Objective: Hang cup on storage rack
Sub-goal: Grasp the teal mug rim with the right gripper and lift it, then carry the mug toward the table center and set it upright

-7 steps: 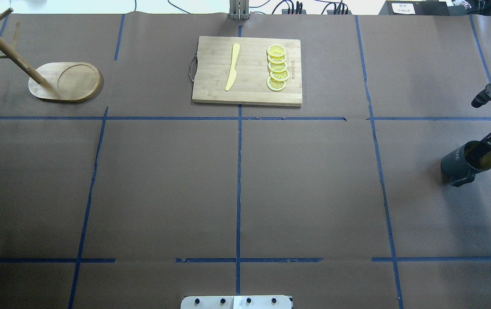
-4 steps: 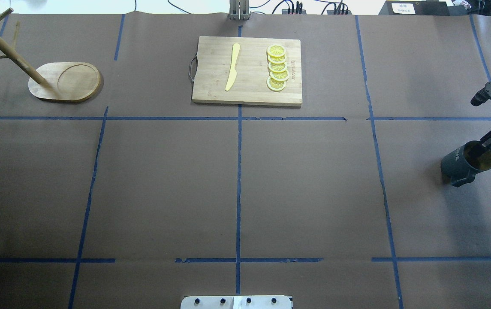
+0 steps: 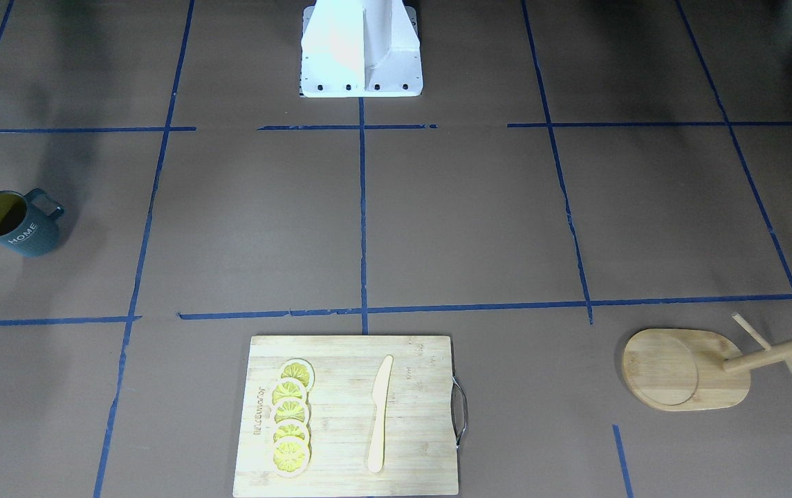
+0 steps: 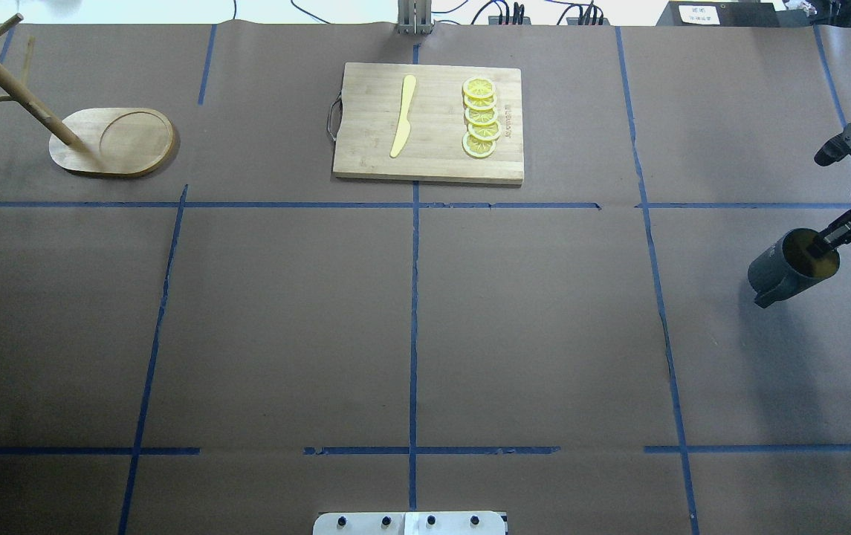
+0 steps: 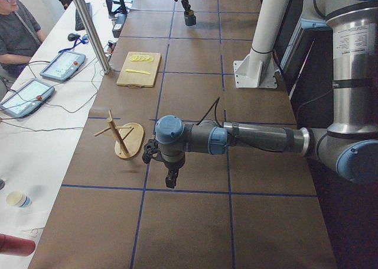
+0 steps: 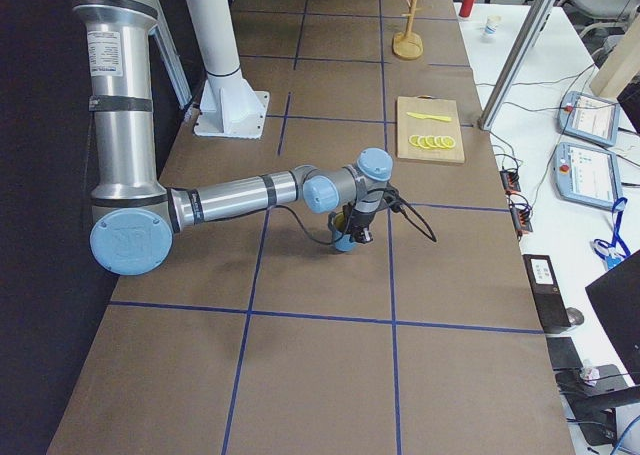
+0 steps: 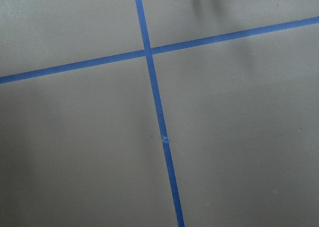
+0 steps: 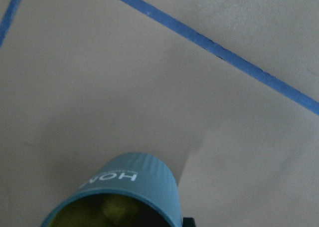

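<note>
Cup (image 4: 776, 273) now sits a bit further twd table centre and far edge than a sec ago in the overhead view. Its HOME text, readable there then, has turned out of sight. Judgement: pick-up is done and the carry is starting, w/ cup apparently clear of the paper.

Right gripper (image 4: 819, 244) pinches the cup wall at the rim, one finger inside the yellow mouth, the other hidden outside.

Cup is at the robot's far right end. Storage rack (image 4: 114, 141) stands well apart at the far left end, w/ cutting board (image 4: 432, 160) between them along the far side.

Cup's long axis is tilted: mouth up and twd robot's right, base down and twd table centre. Handle is on the robot-facing side.

Left gripper (image 5: 171, 179) hangs over bare paper near the rack. Whether it's wide or closed can't be told.
</note>
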Tool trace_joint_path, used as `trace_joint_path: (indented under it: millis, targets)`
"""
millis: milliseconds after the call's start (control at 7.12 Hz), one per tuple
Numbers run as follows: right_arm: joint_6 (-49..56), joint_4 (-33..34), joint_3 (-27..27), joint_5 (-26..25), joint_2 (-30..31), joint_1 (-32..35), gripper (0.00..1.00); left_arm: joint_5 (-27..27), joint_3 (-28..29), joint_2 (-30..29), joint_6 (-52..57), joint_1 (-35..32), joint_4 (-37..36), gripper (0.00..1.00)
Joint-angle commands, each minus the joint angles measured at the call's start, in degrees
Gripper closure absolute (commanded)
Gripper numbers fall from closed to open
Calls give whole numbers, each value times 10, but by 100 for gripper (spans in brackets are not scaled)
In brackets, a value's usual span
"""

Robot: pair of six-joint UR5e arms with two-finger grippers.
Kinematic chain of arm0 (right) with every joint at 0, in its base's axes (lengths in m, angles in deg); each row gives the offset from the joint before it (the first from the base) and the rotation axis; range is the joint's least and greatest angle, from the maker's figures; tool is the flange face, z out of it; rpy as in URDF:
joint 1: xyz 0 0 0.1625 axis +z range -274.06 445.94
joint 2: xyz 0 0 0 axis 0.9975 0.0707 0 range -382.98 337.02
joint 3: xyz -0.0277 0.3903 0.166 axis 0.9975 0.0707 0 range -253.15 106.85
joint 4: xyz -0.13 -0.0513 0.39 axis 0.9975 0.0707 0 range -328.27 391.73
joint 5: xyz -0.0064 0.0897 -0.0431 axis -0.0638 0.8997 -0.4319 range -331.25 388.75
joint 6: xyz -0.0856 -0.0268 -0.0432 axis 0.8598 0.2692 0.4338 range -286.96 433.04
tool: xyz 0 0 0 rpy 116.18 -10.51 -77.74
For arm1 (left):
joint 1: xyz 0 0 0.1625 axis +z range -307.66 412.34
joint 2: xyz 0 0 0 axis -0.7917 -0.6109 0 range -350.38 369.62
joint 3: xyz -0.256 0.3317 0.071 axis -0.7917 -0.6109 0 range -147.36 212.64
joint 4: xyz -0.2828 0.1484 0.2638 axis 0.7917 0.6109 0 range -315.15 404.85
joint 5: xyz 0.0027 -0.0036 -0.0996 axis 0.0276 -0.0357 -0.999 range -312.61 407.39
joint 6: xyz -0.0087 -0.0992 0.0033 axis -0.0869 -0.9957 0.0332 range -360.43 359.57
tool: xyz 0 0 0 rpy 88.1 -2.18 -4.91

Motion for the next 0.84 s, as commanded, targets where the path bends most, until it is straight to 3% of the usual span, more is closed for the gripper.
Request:
trace_joint_path:
  millis: [0,281,421,702]
  targets:
    - [-60,2,-53,-1,-24,-1,100,-1,-1,0,0,0,-1,0]
    - [-70,19,-57,-3,-87,-31,100,-1,-8,1,0,0,-2,0]
    - [-123,72,-60,-5,-143,-42,100,-1,-8,2,0,0,-2,0]
    - [-239,101,-71,-33,-202,-98,100,-1,-9,2,0,0,-2,0]
